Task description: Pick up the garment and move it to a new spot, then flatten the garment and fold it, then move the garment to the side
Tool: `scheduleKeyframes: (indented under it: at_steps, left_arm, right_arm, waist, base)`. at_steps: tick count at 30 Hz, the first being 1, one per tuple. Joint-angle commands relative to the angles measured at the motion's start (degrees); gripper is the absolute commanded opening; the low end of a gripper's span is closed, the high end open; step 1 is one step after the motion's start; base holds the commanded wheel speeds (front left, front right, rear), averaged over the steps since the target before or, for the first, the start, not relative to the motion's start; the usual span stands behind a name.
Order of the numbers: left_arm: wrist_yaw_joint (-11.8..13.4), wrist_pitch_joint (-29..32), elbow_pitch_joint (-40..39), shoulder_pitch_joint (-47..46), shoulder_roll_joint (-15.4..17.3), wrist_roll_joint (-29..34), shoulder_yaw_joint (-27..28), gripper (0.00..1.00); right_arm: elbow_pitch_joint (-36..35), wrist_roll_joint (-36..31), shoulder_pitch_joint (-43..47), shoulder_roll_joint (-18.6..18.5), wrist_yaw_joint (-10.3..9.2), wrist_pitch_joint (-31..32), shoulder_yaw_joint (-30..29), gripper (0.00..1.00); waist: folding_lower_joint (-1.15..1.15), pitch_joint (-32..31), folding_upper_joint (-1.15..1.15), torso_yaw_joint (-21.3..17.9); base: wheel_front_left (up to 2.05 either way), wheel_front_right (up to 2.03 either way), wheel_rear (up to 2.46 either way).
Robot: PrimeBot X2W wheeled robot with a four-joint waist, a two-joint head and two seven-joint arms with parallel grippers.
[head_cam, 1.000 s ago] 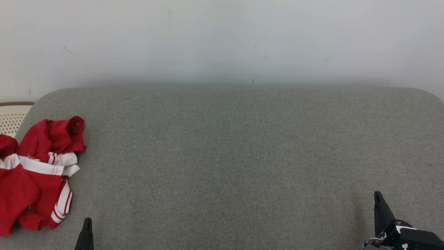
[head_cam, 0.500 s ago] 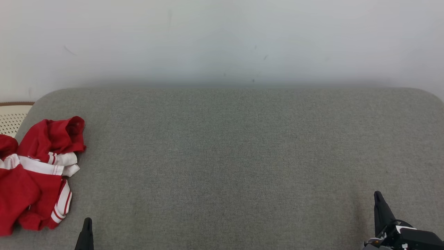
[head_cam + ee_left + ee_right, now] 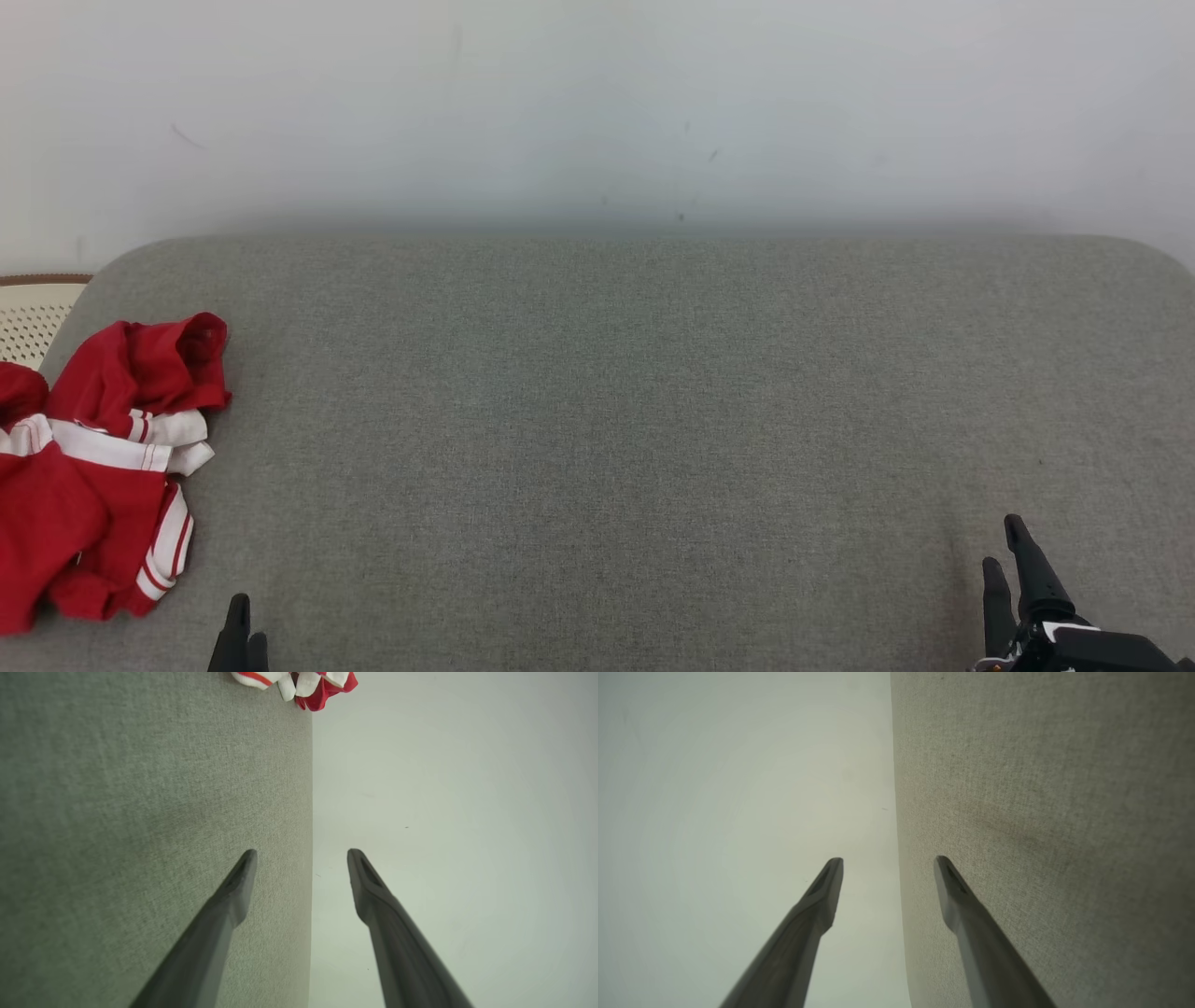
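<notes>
Head view showed you the left gripper (image 3: 249, 618) at the bottom edge, its two long dark fingers standing apart with nothing between them. The crumpled red garment with white striped bands (image 3: 103, 467) lay on the grey woven fabric cushion (image 3: 607, 401), just ahead of that gripper and off to its left. It was near the fingertips but not touching them, and part of it ran past the picture's left edge. Beyond the garment, further from the gripper, you could see a cream perforated object with a brown rim (image 3: 28, 317); what it was could not be told.

Your right gripper (image 3: 1001, 539) sat low at the opposite corner, over the cushion. Its fingers were also parted and held nothing. It was well apart from the garment, with the whole bare width of the cushion between them. The pale grey wall (image 3: 597, 112) rose behind the cushion's far edge, ahead of both grippers.

Left wrist view gave you the same story up close: the two fingers (image 3: 224, 914) were spread, with the cushion's edge running between them, and a scrap of red and white cloth showed at the top edge, well beyond the tips. Right wrist view showed that arm's fingers (image 3: 971, 933) spread as well, one against the wall and one against the cushion's weave, with neither touching any cloth.
</notes>
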Motion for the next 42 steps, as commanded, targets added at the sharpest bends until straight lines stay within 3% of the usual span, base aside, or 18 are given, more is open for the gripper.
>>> scheduleKeyframes:
  at_steps: [1,12,28,42]
  left_arm:
    - [0.0,-0.7,-0.9,-1.3,0.7,1.6,-0.2,1.00]
    - [0.0,-3.7,-1.1,-1.9,0.6,13.4,-0.3,1.00]
    - [0.4,-7.6,-1.9,-2.1,0.7,36.6,-0.7,1.00]
    - [1.9,-10.2,-1.6,-2.4,1.2,48.9,-1.7,1.00]
  right_arm:
    - [-1.2,-1.5,-1.4,-1.0,0.01,-0.8,1.0,1.00]
    - [-0.6,-10.6,-2.5,-2.1,0.02,-3.7,3.7,1.00]
    - [0.3,-29.7,-3.4,-3.1,0.02,-7.4,6.8,1.00]
    - [0.7,-40.3,-3.8,-4.6,0.02,-9.9,10.2,1.00]
  waist:
    - [0.00,0.0,0.00,0.0]
    - [0.00,0.0,0.00,-0.1]
    - [0.00,0.0,0.00,-0.2]
    - [0.00,0.1,0.00,-0.2]
  base:
    - [0.00,0.00,0.00]
    - [0.00,0.00,0.00]
    - [0.00,0.00,0.00]
    - [0.00,0.00,0.00]
